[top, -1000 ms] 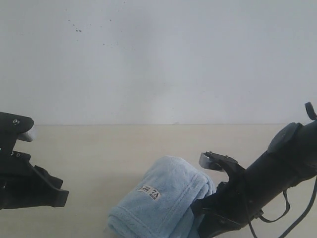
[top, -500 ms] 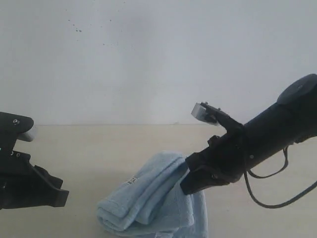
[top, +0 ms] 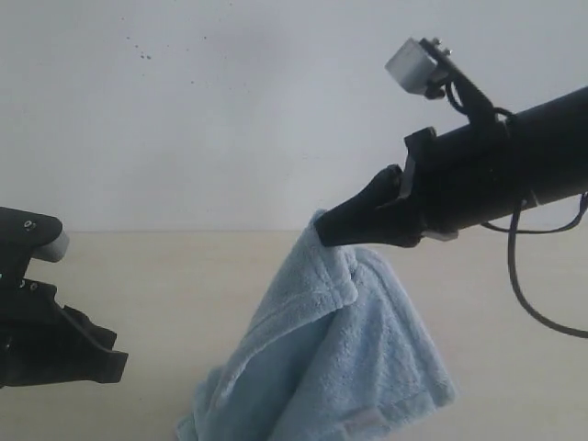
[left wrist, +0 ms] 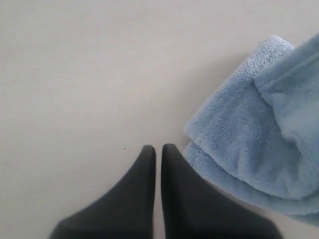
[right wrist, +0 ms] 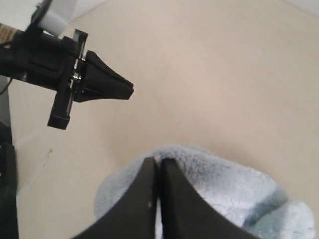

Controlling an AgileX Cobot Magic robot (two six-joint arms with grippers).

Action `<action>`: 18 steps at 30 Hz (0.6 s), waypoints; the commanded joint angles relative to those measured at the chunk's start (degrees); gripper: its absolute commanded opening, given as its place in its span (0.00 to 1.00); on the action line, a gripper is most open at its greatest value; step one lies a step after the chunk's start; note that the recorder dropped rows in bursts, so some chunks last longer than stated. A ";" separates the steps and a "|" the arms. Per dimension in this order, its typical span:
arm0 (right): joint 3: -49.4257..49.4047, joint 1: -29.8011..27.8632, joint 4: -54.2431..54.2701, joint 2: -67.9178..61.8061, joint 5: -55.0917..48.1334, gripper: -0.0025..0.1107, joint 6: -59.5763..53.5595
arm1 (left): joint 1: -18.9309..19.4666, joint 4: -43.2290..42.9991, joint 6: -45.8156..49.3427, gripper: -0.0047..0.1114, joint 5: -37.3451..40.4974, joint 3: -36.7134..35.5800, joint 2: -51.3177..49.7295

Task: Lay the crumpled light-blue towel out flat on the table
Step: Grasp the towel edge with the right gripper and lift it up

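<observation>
A white wall (top: 230,110) fills the upper half of the exterior view, and the pale-beige tabletop (top: 147,276) takes up the lower half. The two meet in a straight line across the middle of the frame.

The light-blue towel (top: 349,358) hangs in the lower centre. Its top is gathered into a peak just right of centre, and from there it drapes down and widens toward the bottom edge. One thick fold slants to the lower left, and a flatter panel with a stitched hem spreads to the lower right. The lowest folds at the bottom edge appear to rest on the tabletop.

The right arm (top: 514,165) reaches in from the right edge, across the upper right of the frame. The right gripper (top: 323,234) is closed on the towel's peak and holds it above the tabletop. In the right wrist view the two dark fingers (right wrist: 144,194) are pressed together with fluffy blue cloth around them.

The left gripper (top: 115,363) sits low at the left edge, well apart from the hanging cloth. The left wrist view shows it (left wrist: 158,148) closed and empty, with only a thin slit between the fingers. It is just beside a folded towel edge, not touching it.

A small grey camera box (top: 412,64) sits on top of the right arm. A thin black cable (top: 516,294) loops down below the arm at the right edge.
</observation>
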State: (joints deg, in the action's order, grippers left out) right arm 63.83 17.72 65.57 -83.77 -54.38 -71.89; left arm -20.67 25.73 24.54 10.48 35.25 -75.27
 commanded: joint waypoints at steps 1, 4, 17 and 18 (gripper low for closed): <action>0.19 -0.06 0.56 2.65 4.55 0.02 -1.70 | -0.55 0.63 -0.51 0.07 -0.48 0.31 0.07; 0.19 -0.06 -5.56 2.52 11.89 0.02 6.71 | -0.55 0.63 -0.51 0.07 -0.36 0.31 0.07; 0.19 -1.90 -65.57 0.33 23.75 0.02 63.67 | -0.55 1.91 1.26 0.07 0.48 0.31 0.07; 0.19 -2.62 -69.00 -0.38 23.08 0.02 66.36 | -0.55 1.91 1.26 0.07 0.48 0.31 0.07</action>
State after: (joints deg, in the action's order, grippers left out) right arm 63.83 16.70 9.53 -83.09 -31.24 -16.81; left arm -20.67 26.39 25.62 10.48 35.25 -75.27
